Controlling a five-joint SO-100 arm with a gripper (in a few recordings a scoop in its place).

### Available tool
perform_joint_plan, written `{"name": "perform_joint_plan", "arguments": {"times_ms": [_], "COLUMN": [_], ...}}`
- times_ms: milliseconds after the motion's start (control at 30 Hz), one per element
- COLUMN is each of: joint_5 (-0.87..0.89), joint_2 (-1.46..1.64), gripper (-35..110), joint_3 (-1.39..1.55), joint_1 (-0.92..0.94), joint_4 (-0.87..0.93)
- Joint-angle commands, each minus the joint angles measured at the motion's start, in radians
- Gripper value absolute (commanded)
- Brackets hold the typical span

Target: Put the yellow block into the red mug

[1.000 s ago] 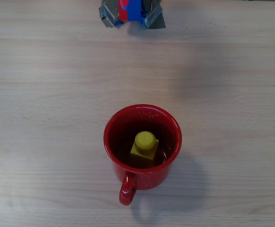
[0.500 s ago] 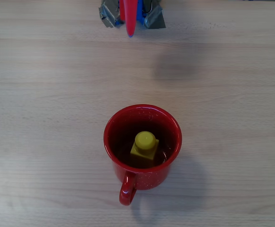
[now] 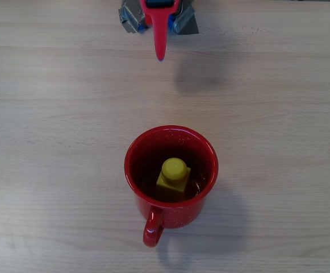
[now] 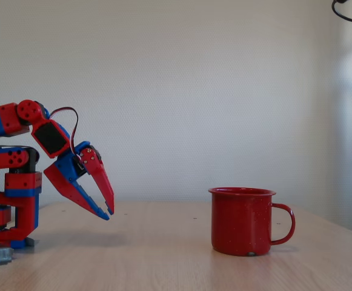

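Overhead view, mug: the red mug (image 3: pixel 171 170) stands upright on the wooden desk (image 3: pixel 51 114), its handle pointing toward the lower edge of the picture.
Overhead view, block: the yellow block (image 3: pixel 174 179) sits on the mug's floor, stud up, its lower sides dim in the dark interior.
Overhead view, pincer: the pincer (image 3: pixel 161 54) appears as one red pointed sliver near the top edge, the arm behind it cut off; well apart from the mug.
Fixed view, pincer: the pincer (image 4: pixel 108 213) hangs above the desk at left, its two fingers shut together, holding nothing.
Fixed view, mug: the mug (image 4: pixel 243 221) stands at right, handle to the right; its wall hides the block.
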Motion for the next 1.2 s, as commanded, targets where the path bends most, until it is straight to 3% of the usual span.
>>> {"name": "perform_joint_plan", "arguments": {"times_ms": [0, 1167], "joint_5": [0.003, 0.011], "joint_2": [0.009, 0.009], "gripper": [0, 0], "joint_3": [0.0, 0.009], "joint_1": [-0.002, 0.009], "joint_4": [0.009, 0.02]}}
